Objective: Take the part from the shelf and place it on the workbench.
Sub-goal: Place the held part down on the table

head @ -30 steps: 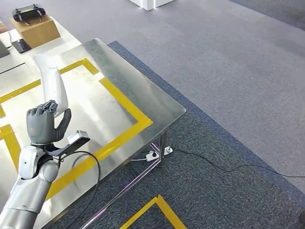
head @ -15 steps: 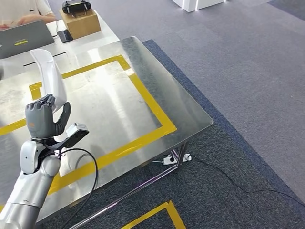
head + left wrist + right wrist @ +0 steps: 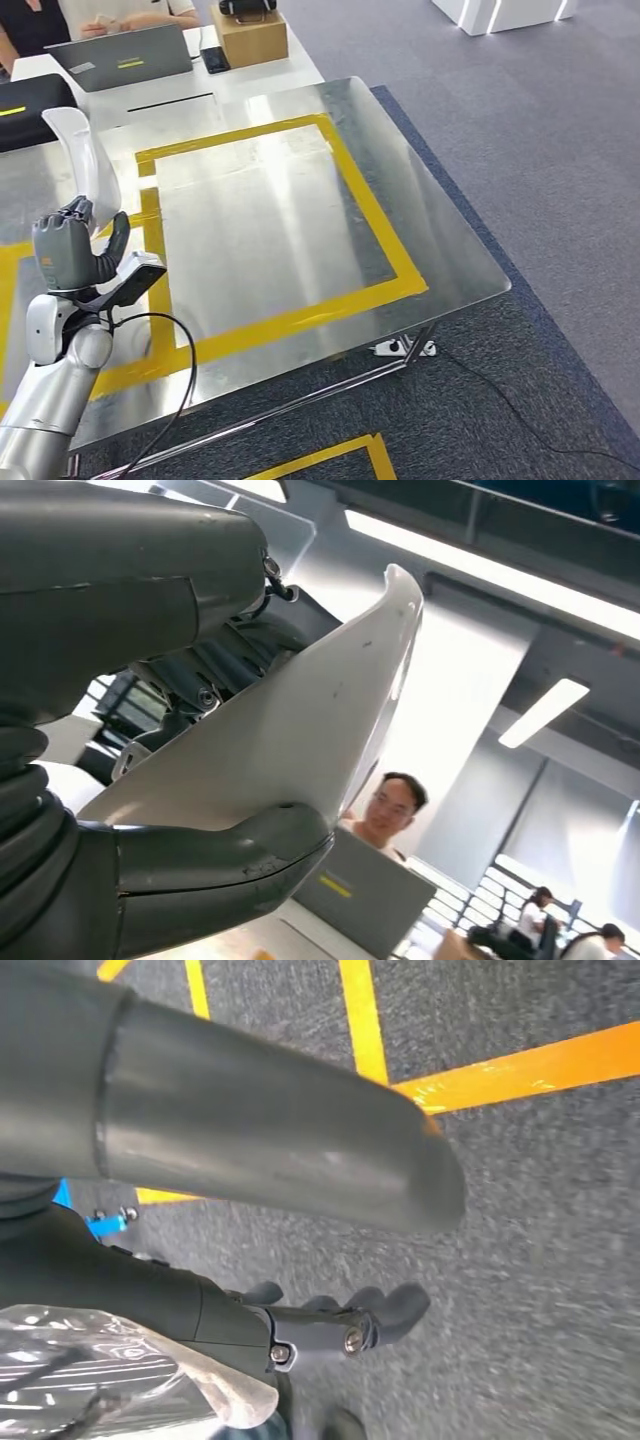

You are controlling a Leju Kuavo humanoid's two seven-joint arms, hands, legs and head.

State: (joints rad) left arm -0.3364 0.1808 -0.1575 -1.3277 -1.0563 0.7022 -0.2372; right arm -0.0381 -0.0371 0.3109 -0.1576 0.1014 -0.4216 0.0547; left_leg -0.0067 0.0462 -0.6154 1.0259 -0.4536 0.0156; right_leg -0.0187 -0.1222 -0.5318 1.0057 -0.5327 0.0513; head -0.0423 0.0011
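Note:
The part (image 3: 83,160) is a white curved plastic shell, standing up out of my left hand (image 3: 72,250), which grips its lower end. Hand and part hover over the left side of the steel workbench (image 3: 302,220), a shiny top marked with yellow tape rectangles. In the left wrist view the part (image 3: 302,720) lies between the thumb and the darker fingers (image 3: 219,680) of the left hand (image 3: 113,600). My right hand (image 3: 226,1130) hangs over grey carpet, its fingers (image 3: 377,1320) apart from the thumb and holding nothing.
Behind the bench a white table carries a laptop, a phone (image 3: 215,60) and a cardboard box (image 3: 249,38); people (image 3: 128,12) sit there. A power strip (image 3: 400,347) and cable lie under the bench's near right corner. Yellow tape (image 3: 332,460) marks the carpet.
The whole picture has shifted right, so the camera has turned left and the bench now lies more squarely ahead. My left hand still holds the part upright.

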